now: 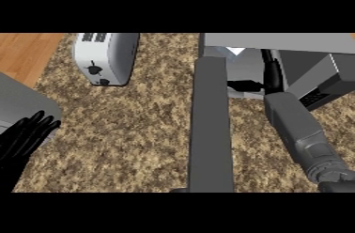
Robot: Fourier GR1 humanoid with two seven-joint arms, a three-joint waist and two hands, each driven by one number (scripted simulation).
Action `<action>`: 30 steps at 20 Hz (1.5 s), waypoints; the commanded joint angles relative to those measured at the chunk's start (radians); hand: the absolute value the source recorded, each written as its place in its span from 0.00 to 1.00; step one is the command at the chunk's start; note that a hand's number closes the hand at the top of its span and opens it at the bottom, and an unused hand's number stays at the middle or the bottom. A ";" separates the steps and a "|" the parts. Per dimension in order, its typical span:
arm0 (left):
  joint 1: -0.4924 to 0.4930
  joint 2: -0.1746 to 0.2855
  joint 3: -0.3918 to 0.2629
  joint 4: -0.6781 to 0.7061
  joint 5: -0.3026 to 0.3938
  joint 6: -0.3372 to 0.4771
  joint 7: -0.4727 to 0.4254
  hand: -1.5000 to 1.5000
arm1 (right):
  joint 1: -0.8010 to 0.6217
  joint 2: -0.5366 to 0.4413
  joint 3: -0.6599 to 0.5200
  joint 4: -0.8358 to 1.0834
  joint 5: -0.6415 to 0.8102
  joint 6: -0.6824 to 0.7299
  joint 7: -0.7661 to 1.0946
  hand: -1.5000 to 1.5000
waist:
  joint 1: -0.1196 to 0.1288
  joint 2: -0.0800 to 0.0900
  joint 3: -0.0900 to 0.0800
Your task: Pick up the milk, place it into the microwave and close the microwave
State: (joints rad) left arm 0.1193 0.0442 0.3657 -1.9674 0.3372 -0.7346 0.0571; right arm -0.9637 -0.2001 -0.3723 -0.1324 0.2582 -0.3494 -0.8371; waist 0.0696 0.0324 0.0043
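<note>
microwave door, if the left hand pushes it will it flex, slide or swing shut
The microwave door looks like a flat rigid slab, so it should not flex. It joins the microwave at its far end, so a push likely swings it rather than slides it. The right forearm lies in its path and may block it.

Pretty plain look tbh: all-black left hand [22, 139] with long skinny fingers, right hand [272, 77] equally black. Boxy mid-grey right forearm [295, 124], chamfered edges (darker ribbed ring [327, 170] down by the elbow end).
</note>
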 commanded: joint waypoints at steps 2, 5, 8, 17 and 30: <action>-0.018 -0.012 -0.031 0.043 -0.003 -0.011 -0.004 1.00 | 0.061 0.028 -0.041 0.005 -0.053 0.148 -0.062 0.00 | -0.023 -0.010 -0.001; -0.021 -0.037 -0.083 0.001 -0.029 0.012 0.024 1.00 | 0.101 0.027 -0.061 -0.002 -0.083 0.238 -0.088 0.00 | -0.034 -0.015 -0.001; -0.023 -0.043 -0.132 0.017 -0.037 0.020 0.048 1.00 | 0.161 0.051 -0.047 -0.014 -0.086 0.324 -0.127 0.00 | -0.054 -0.024 -0.003; 0.008 -0.044 -0.369 -0.003 -0.125 0.166 0.056 1.00 | 0.354 0.094 0.018 -0.172 -0.102 0.378 -0.126 0.00 | -0.084 -0.039 -0.005; -0.195 -0.044 -0.583 0.195 -0.385 0.256 -0.085 1.00 | 0.796 0.107 0.114 -0.619 -0.142 0.462 -0.097 0.00 | -0.105 -0.038 -0.007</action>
State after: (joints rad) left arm 0.0029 0.0008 -0.1469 -1.8686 0.0455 -0.4966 0.0482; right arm -0.2610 -0.0864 -0.2798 -0.6223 0.1307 0.0771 -0.9507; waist -0.0365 -0.0082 -0.0020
